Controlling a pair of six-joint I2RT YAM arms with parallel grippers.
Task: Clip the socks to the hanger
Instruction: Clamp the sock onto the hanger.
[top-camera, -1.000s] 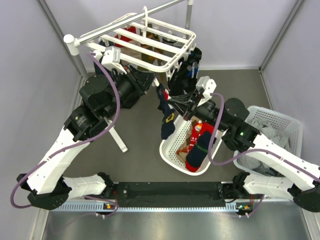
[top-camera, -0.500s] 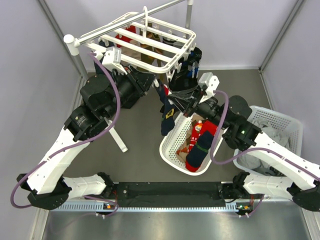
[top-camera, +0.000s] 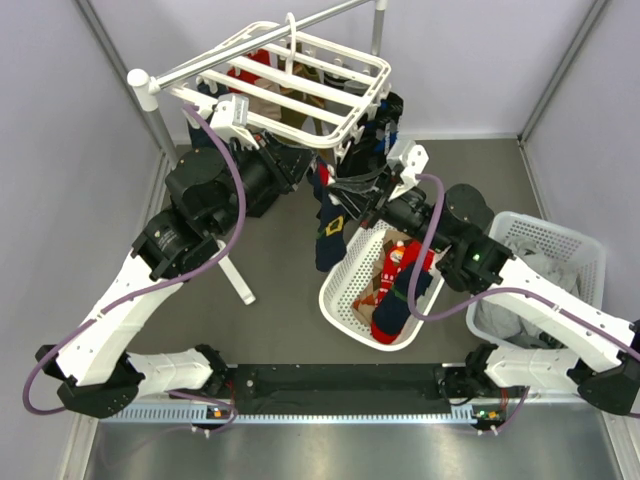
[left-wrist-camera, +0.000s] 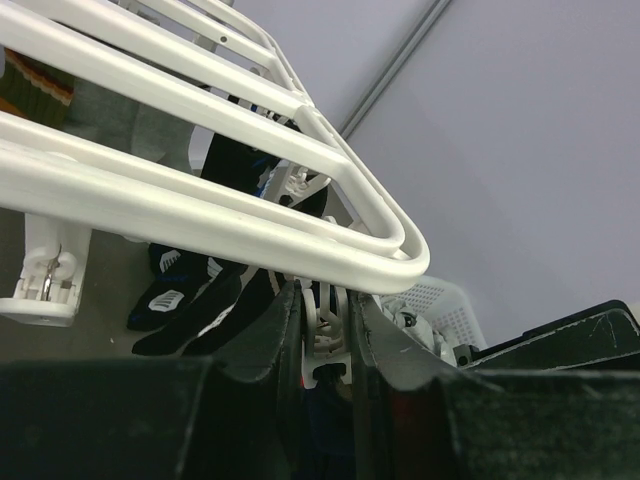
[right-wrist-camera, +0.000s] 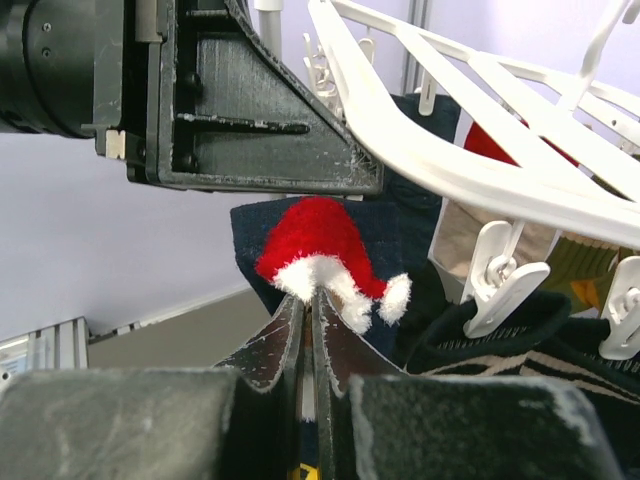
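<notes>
Right gripper (right-wrist-camera: 308, 305) pinched tight on navy sock (right-wrist-camera: 312, 235). It holds the sock by the red cuff with white trim, cuff end up, just under the near rail of the hanger (right-wrist-camera: 450, 170). In the top view the rest of the sock dangles above the rim of the round basket (top-camera: 335, 300).

Left gripper (left-wrist-camera: 326, 295) narrow, fingers (left-wrist-camera: 290, 320) pressed on both sides of 1 clip (left-wrist-camera: 328, 345) at the hanger's corner. Cannot tell whether the clip's mouth is open. The sock cuff sits just beside the left gripper's body, not yet in a clip.

Done so far:
- Dark socks (top-camera: 385, 125) hang clipped at the far right corner.
- Red sock (top-camera: 258, 62) and a brownish item show under the bars.
- Count unclear from above.

Left to do:
- Feed the cuff into the squeezed clip, then release both grippers.
- At least 1 red sock (top-camera: 400, 290) lies in the round basket, with something tan beside it.
- Second basket (top-camera: 590, 240) holds grey fabric; cannot tell if it is socks.

Estimate: task partway, current sock at the clipping step.
</notes>
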